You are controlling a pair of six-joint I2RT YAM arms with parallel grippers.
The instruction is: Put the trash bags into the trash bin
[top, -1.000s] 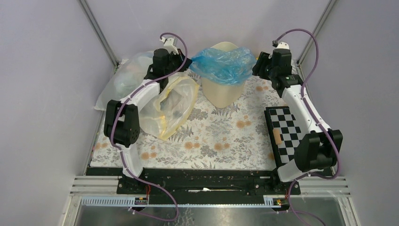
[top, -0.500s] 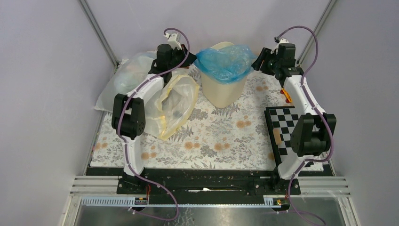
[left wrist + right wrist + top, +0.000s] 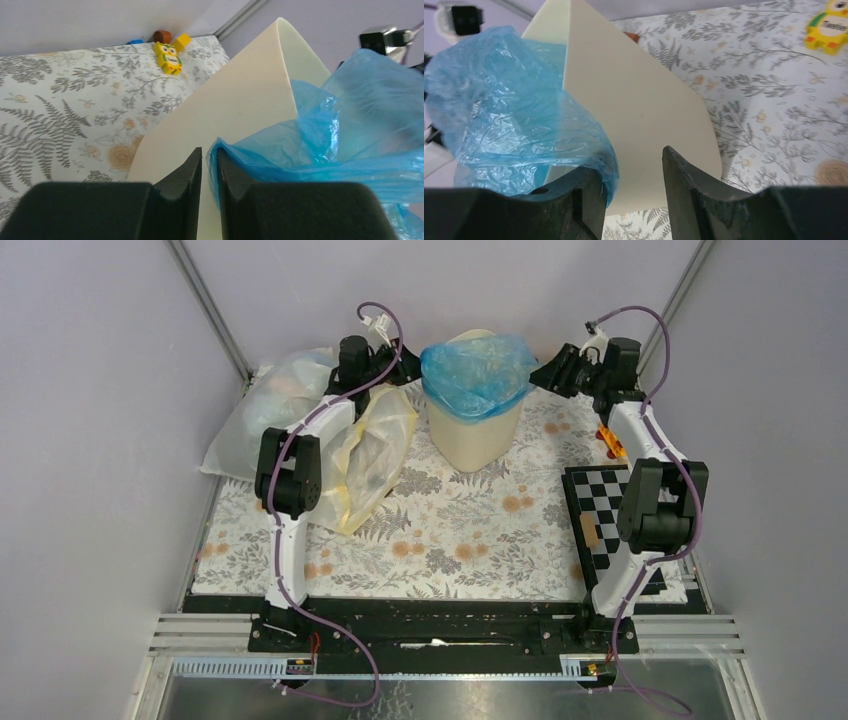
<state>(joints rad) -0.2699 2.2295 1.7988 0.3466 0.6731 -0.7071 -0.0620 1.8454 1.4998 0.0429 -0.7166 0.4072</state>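
Observation:
The cream trash bin (image 3: 470, 445) stands at the back middle of the floral mat. The light-blue trash bag (image 3: 478, 375) is draped over its mouth and hangs down the rim. My left gripper (image 3: 408, 368) sits at the bin's left rim. In the left wrist view its jaws (image 3: 209, 156) stand a narrow slit apart, and the bag's edge (image 3: 300, 145) lies loose against the right finger. My right gripper (image 3: 541, 374) is at the bin's right rim. In its wrist view it (image 3: 634, 162) is part open, with the bag (image 3: 519, 120) lying over its left finger and the bin wall (image 3: 639, 115) showing in the gap.
A large clear and pale-yellow bag (image 3: 368, 455) lies left of the bin under the left arm, with another clear bag (image 3: 262, 405) behind it. A checkerboard (image 3: 605, 515) lies at the right. A yellow owl toy (image 3: 168, 57) and small blocks lie by the back wall.
Both arms reached further back and inward. The stretched bag has settled down over the bin's mouth. My left jaws went from shut to slightly apart, and the right jaws narrowed a little.

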